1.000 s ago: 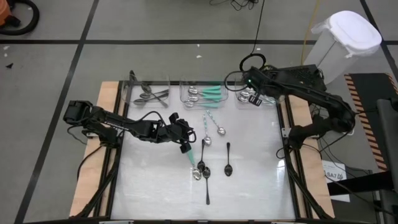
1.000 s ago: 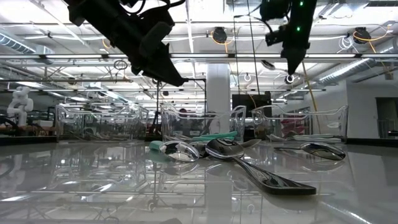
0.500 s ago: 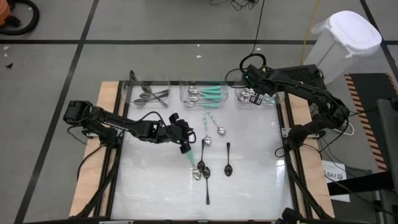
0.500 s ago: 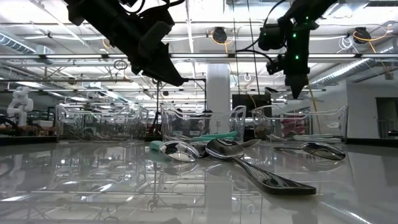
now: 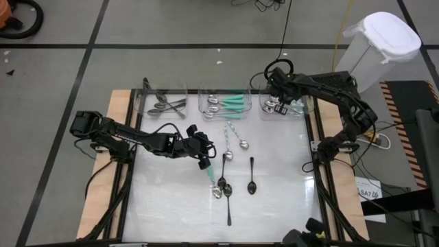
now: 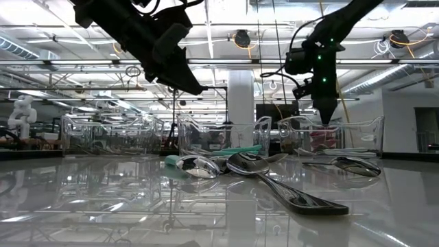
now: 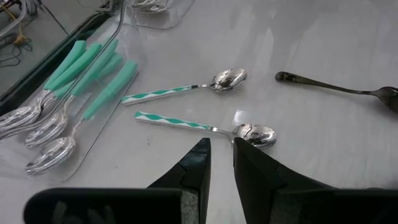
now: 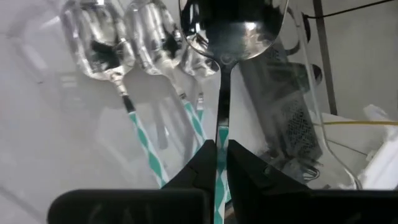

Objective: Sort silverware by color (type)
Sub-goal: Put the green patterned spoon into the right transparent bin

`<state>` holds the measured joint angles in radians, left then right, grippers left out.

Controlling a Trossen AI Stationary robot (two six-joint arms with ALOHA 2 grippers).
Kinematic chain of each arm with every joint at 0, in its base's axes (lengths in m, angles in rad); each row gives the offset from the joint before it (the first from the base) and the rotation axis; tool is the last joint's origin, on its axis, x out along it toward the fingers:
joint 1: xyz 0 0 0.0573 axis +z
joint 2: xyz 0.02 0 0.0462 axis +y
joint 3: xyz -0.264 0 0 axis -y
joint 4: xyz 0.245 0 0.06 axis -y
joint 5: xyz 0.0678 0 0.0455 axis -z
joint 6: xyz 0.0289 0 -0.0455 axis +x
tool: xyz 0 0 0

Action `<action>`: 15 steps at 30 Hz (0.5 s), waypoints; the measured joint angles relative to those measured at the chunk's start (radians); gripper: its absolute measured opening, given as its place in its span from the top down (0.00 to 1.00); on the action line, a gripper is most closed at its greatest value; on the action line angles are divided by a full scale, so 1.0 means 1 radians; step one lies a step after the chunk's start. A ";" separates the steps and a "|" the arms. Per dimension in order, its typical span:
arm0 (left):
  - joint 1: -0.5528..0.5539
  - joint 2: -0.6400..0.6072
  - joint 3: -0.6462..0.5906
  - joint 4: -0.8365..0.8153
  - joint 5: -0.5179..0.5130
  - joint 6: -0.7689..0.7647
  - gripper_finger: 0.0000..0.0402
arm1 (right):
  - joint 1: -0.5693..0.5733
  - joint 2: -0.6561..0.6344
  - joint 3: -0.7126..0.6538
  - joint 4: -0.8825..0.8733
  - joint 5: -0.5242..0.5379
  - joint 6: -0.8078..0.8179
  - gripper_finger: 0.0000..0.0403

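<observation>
On the worktop [image 5: 274, 199] lie six loose spoons: two striped teal-and-white spoons [image 5: 236, 136], one solid teal-handled spoon [image 5: 212, 175] and three dark spoons [image 5: 252, 174]. Three clear bins stand along the far edge: the left bin [image 5: 164, 103] holds dark pieces, the middle bin [image 5: 225, 103] several teal-handled spoons, and the right bin [image 5: 282, 106] striped ones. The right gripper [image 5: 277, 89] hangs over the right bin, its fingers clamped on the handle of a striped spoon [image 8: 224, 56]; only the right wrist view shows that grip, with three more striped spoons below. The left gripper [image 5: 204, 152] hovers above the loose spoons, its fingers [image 7: 193, 174] slightly apart and holding nothing, as the left wrist view shows.
</observation>
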<state>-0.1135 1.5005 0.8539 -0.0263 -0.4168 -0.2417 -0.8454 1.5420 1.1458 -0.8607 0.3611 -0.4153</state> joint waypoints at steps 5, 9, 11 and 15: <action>0.000 0.000 0.000 0.000 0.000 0.001 0.82 | -0.030 0.012 0.000 0.033 -0.028 -0.020 0.96; 0.000 0.000 0.000 0.000 0.000 0.001 0.82 | -0.054 0.011 0.000 0.050 -0.129 -0.026 0.96; 0.000 0.000 0.000 0.000 0.000 0.001 0.82 | -0.063 0.011 0.000 0.049 -0.131 -0.027 0.96; 0.000 0.000 0.000 0.000 0.000 0.001 0.82 | -0.073 0.011 0.000 0.049 -0.132 -0.040 0.96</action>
<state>-0.1135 1.5005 0.8539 -0.0261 -0.4168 -0.2403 -0.9180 1.5532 1.1458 -0.8120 0.2291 -0.4549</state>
